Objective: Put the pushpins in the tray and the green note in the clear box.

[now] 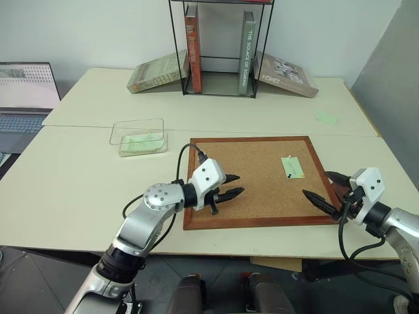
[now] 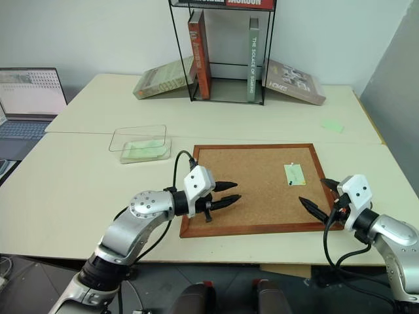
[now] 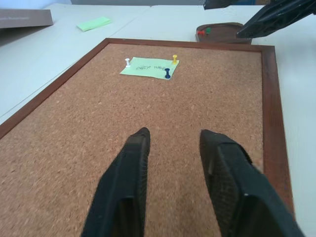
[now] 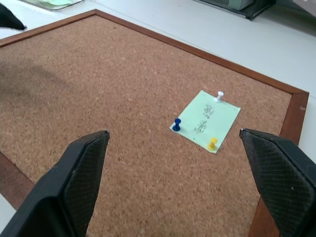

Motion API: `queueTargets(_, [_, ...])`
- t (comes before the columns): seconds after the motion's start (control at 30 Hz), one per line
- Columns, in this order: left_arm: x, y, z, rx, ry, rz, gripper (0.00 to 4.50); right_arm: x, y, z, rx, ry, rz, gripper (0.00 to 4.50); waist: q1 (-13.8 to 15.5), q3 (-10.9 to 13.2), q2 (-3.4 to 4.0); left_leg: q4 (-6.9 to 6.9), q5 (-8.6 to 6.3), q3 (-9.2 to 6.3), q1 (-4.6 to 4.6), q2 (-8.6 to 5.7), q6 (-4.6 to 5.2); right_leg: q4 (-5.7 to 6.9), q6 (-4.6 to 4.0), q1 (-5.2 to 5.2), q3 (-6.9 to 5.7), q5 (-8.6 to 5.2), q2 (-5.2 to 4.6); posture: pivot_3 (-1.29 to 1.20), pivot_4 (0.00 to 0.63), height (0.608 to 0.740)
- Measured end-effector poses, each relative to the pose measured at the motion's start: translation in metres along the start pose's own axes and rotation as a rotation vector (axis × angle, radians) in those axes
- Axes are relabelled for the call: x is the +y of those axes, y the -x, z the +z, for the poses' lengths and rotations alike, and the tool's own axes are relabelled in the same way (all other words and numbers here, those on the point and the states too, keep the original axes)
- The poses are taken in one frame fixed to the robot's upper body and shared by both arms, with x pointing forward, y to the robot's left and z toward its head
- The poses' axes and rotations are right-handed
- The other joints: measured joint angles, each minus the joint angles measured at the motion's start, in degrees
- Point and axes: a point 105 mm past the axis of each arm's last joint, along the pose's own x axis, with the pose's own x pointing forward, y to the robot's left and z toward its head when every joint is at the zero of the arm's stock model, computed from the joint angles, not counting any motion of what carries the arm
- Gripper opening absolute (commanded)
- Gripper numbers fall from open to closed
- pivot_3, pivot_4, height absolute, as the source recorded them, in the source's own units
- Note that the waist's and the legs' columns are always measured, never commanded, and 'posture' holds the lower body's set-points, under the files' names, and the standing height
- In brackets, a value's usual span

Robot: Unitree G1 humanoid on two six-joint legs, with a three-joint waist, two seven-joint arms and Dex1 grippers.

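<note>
Showing handwritten green note pinned on corkboard, left claw narrowly open, empty, right claw wide, empty

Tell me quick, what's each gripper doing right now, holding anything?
Left gripper: open a little, holding nothing, over the wood-framed corkboard.
Right gripper: wide open, holding nothing.
</note>
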Motion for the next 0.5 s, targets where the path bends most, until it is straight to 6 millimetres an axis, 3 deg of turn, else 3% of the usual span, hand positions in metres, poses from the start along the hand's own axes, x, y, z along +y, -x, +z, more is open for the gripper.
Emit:
queueTargets(0.17, [0.006, -0.02, -0.007, -0.001, 0.027, 0.012, 0.05, 0.003, -0.01, 0.006, -0.013, 0.0, 0.017, 4.5, -0.04, 0.0, 0.0, 0.0, 0.0, 0.01, -0.02, -0.01, 0.0, -0.01, 0.04, 0.0, 0.02, 0.02, 0.01, 0.0, 0.15, 0.74])
queueTargets(0.33, [0.01, -0.032, -0.007, -0.007, 0.019, 0.011, 0.02, 0.005, -0.022, 0.009, -0.027, -0.012, 0.036, 4.5, -0.05, 0.0, 0.0, -0.01, 0.0, 0.01, -0.03, -0.02, 0.0, -0.01, 0.05, -0.01, 0.01, 0.03, 0.02, 0.0, 0.15, 0.74])
queueTargets(0.5, [0.01, -0.038, -0.024, 0.026, 0.048, 0.011, 0.02, 0.002, -0.033, 0.011, -0.045, -0.046, 0.033, 4.5, -0.09, 0.0, 0.0, 0.01, 0.0, 0.03, -0.01, -0.02, 0.0, 0.01, 0.06, -0.01, 0.03, 0.04, 0.03, 0.0, 0.15, 0.74])
